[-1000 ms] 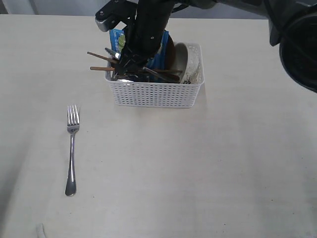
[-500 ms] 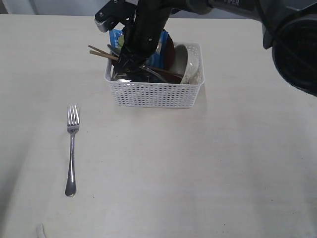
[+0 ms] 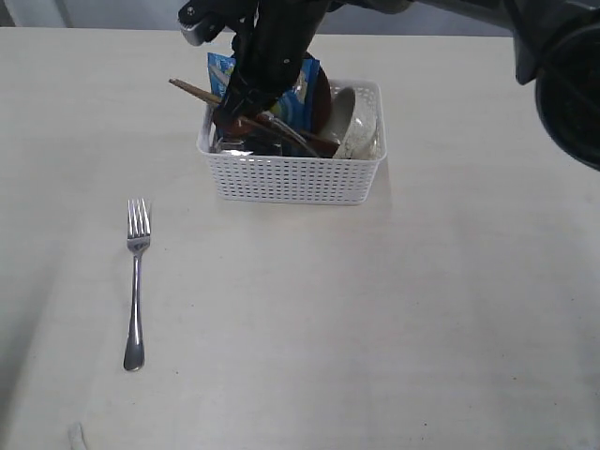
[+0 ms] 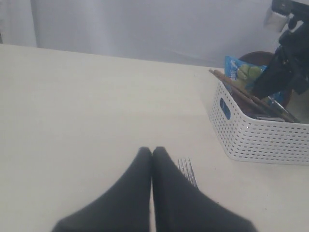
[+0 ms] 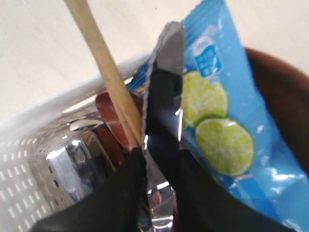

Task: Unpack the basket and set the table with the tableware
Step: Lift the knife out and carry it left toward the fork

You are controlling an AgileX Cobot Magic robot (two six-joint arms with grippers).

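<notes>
In the basket (image 3: 291, 178) my right gripper (image 5: 161, 157) grasps the knife (image 5: 166, 72) beside the chopsticks (image 5: 96, 53); my left gripper (image 4: 152, 152), outside the basket, is clenched empty.

Right arm (image 3: 281, 37) down in the basket (image 3: 291, 173), one fork (image 3: 136, 281) laid out.
The right gripper (image 3: 236, 111) sits low in the white basket's left end, by chopsticks (image 3: 192, 91) jutting over the rim. A blue bag (image 3: 221, 67), brown plate (image 3: 323, 98) and off-white bowl (image 3: 361, 127) stand inside. The fork lies well apart on the table (image 3: 422, 309).
</notes>
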